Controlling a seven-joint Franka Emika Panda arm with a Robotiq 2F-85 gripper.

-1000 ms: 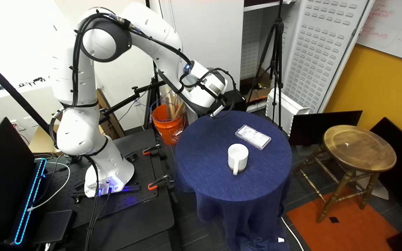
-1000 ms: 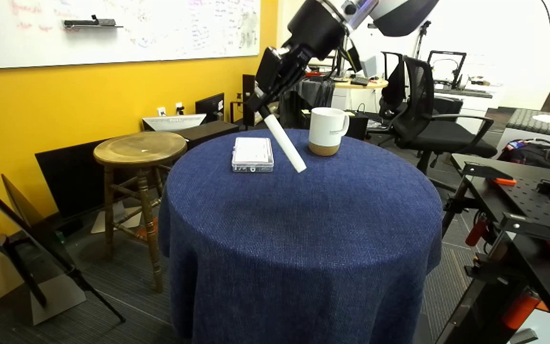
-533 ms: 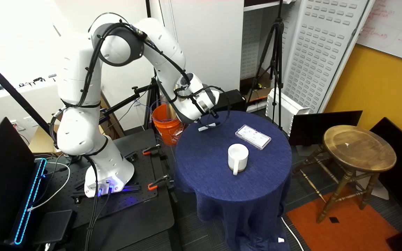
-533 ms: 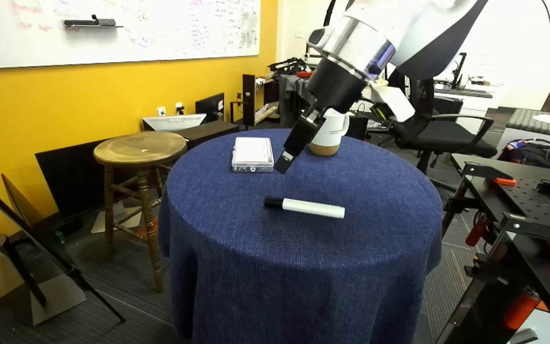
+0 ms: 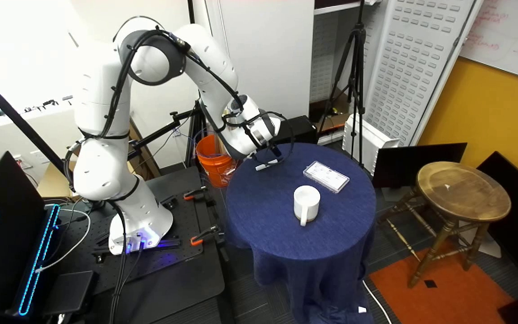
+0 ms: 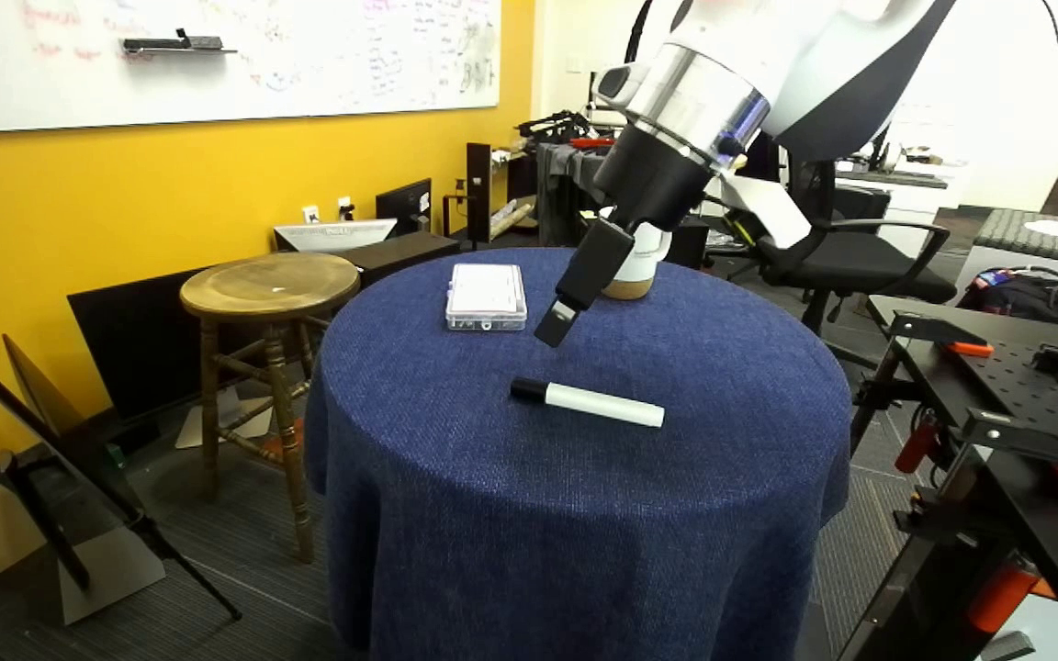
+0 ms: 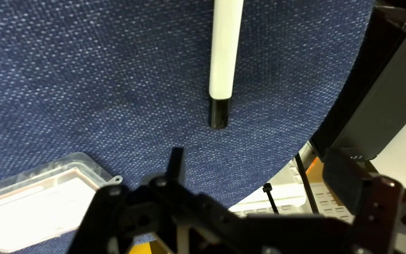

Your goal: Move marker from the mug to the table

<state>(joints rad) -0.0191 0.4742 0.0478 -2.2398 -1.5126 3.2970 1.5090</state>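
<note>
The marker (image 6: 598, 404), white with a black end, lies flat on the blue-draped table (image 6: 584, 487). In the wrist view the marker (image 7: 225, 53) points its black end toward my gripper (image 7: 257, 167), whose fingers stand wide apart with only cloth and background between them. An exterior view has the gripper (image 6: 555, 321) just above and behind the marker's black end, not touching it. The white mug (image 5: 306, 202) stands upright near the middle of the table, its handle facing that camera. Elsewhere the mug (image 6: 641, 266) is partly covered by the gripper.
A clear flat case (image 5: 326, 177) with a white label lies on the table near the mug, and the wrist view catches its corner (image 7: 79, 165). Beside the table are a wooden stool (image 5: 463, 191), an orange bucket (image 5: 216, 159) and a black tripod (image 5: 355, 85).
A second ago the gripper held the marker tilted over the table. It has come lower, opened and let go; the marker now lies on the cloth, having shifted slightly over the last half second.
</note>
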